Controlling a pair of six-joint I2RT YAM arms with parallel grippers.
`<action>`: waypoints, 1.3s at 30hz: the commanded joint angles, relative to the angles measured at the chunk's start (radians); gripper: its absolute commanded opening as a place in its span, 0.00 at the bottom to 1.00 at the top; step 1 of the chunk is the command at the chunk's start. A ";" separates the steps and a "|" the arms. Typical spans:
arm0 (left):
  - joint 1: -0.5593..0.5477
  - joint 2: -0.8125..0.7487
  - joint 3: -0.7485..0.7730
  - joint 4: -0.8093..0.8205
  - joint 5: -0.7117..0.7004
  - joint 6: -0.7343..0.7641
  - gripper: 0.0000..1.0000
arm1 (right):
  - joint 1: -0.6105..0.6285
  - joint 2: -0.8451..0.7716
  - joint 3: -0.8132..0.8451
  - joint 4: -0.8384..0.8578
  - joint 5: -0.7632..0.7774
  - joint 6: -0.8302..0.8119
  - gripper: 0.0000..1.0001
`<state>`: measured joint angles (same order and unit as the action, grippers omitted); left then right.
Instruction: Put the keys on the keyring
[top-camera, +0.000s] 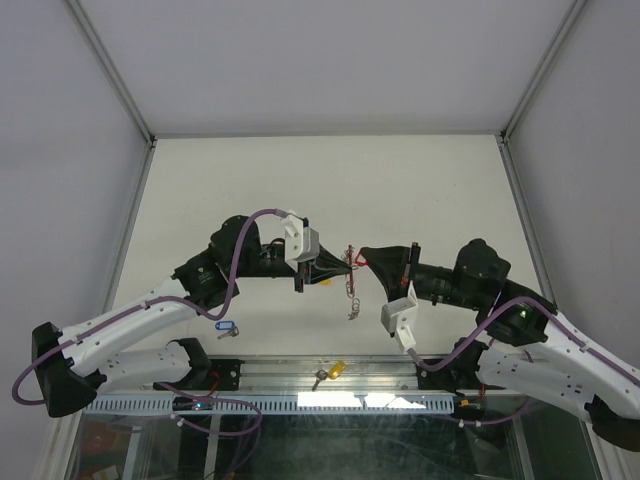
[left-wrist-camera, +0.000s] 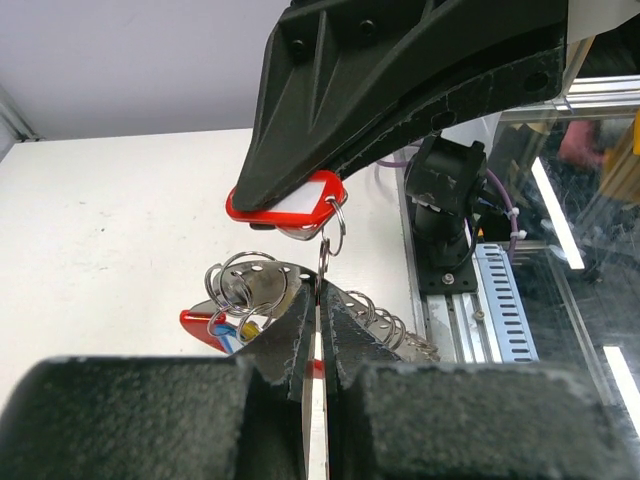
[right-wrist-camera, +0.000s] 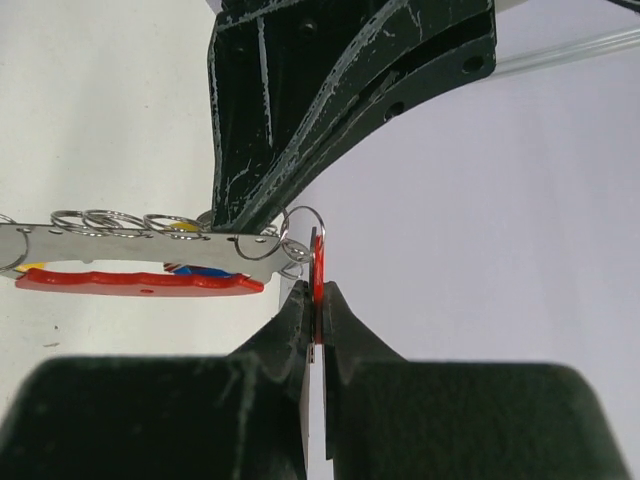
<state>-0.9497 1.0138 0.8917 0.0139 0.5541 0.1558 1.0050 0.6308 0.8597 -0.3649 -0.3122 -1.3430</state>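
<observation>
Table (top-camera: 250, 180) lay under two arms (top-camera: 130, 320) meeting mid-air. Left gripper (left-wrist-camera: 318, 300), jaws pressed together, held the single keyring (right-wrist-camera: 140, 280) above the table; right gripper (right-wrist-camera: 316, 300) pinched one red-tagged key (left-wrist-camera: 295, 205) beside it. One blue-tagged key (top-camera: 225, 326) lay on the table, one yellow-tagged key (top-camera: 335, 370) on the near rail (top-camera: 280, 378).

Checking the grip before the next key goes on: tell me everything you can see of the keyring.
The keyring is a curved red plastic band joined to a flat silver metal strip with holes, carrying a row of small silver rings. The shut left gripper pinches the strip, holding it in the air. The ring of a red tag meets one end.
</observation>
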 joint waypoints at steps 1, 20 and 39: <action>0.000 -0.017 0.029 0.017 -0.029 -0.013 0.00 | 0.003 -0.036 0.015 0.059 0.044 0.006 0.00; 0.000 -0.007 0.023 0.018 -0.019 -0.011 0.00 | 0.002 -0.019 -0.020 0.195 0.045 0.085 0.00; 0.000 0.015 0.038 -0.018 -0.022 0.025 0.15 | 0.002 0.079 0.013 0.242 0.013 0.128 0.00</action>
<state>-0.9493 1.0164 0.8917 0.0006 0.5407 0.1543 1.0050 0.7086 0.8261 -0.2359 -0.2775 -1.2430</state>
